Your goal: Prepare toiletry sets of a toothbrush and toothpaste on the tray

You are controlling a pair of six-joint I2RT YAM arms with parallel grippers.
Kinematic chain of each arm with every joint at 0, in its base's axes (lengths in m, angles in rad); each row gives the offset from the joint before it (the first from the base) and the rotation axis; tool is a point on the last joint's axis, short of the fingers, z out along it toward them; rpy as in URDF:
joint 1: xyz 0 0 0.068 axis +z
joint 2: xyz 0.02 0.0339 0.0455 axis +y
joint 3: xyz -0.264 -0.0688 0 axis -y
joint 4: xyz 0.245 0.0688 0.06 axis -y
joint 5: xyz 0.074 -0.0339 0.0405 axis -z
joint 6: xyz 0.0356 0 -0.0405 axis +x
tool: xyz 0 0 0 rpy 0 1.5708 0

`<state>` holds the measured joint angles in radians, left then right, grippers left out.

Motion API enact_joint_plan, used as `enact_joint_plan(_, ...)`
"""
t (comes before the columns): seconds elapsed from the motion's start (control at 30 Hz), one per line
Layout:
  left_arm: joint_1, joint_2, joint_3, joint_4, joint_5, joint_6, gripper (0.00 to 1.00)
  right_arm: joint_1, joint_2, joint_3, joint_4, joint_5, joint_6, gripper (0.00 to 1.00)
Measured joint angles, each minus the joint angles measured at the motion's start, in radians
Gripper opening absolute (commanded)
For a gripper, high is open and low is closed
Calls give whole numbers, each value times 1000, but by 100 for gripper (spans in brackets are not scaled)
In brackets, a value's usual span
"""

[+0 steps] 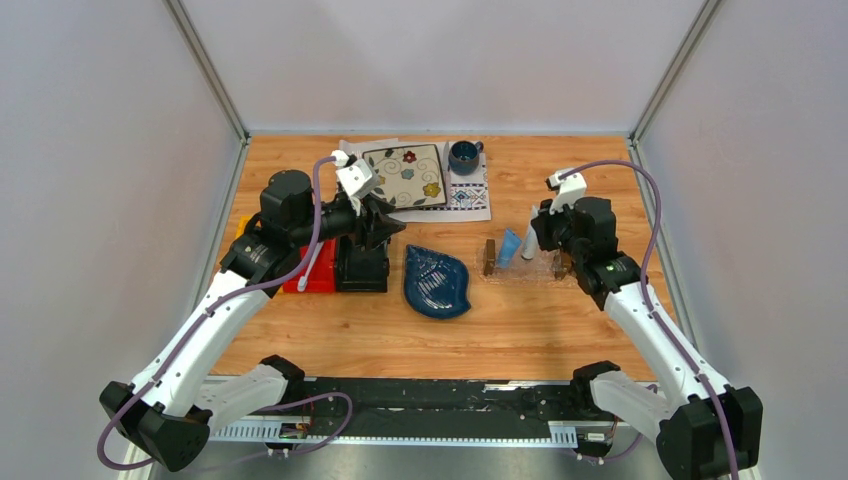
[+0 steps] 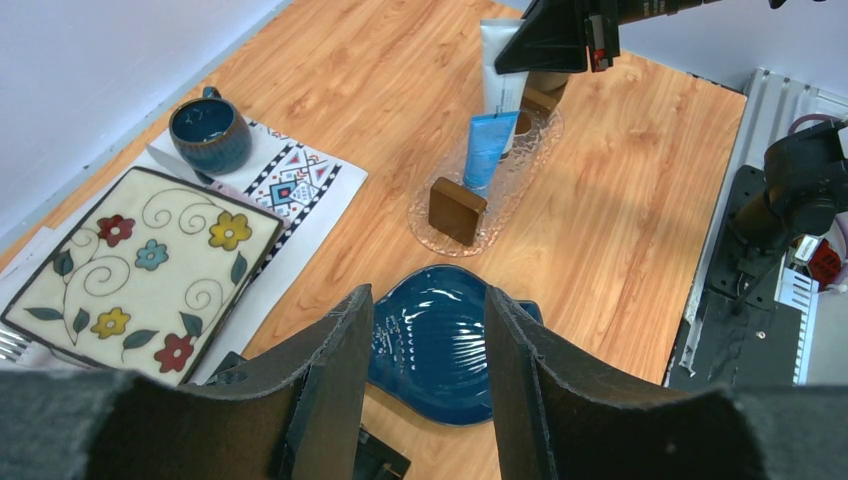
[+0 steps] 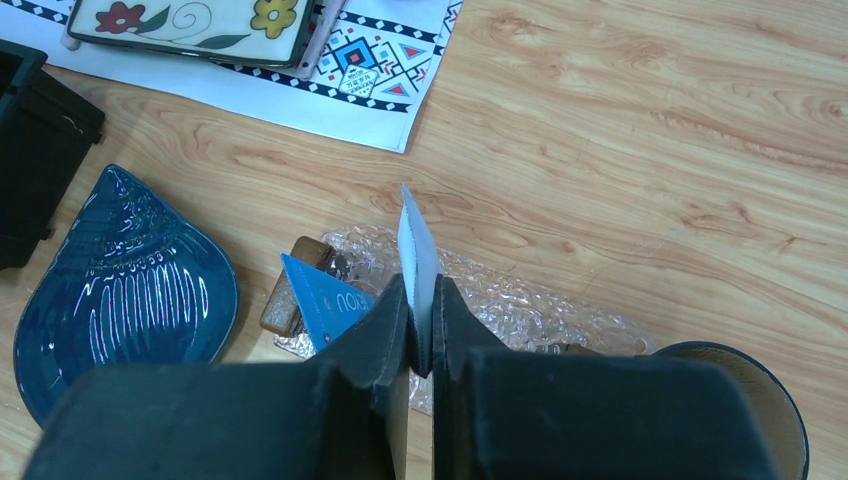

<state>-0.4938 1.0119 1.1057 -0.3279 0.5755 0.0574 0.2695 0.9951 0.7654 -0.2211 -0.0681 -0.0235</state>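
1. right claw (image 3: 420,296) clamped across the flat faces of the white-grey toothpaste (image 3: 416,240), which hangs roughly upright over the tray (image 3: 540,312).
2. light blue toothpaste (image 3: 322,298) sits in the tray, leaning near one wooden block (image 3: 285,305).
3. left claw (image 2: 428,300) apart, nothing between the fingers, above the blue dish (image 2: 430,345).
4. toothbrush (image 1: 308,265) looks to lie in the red bin (image 1: 325,280), not on the tray yet.
5. handling: tubes are likely light and soft and squash under a pinch, so grip the flat sides. toothbrush is likely stiff, slim and slick, so take it mid-handle, across the width.
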Motion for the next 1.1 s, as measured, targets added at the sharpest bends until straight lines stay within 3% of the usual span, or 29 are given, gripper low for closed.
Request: enact_joint_plan(1.1, 4, 0, -6, 4, 5, 0, 53, 0, 32, 0, 3, -2, 0, 0)
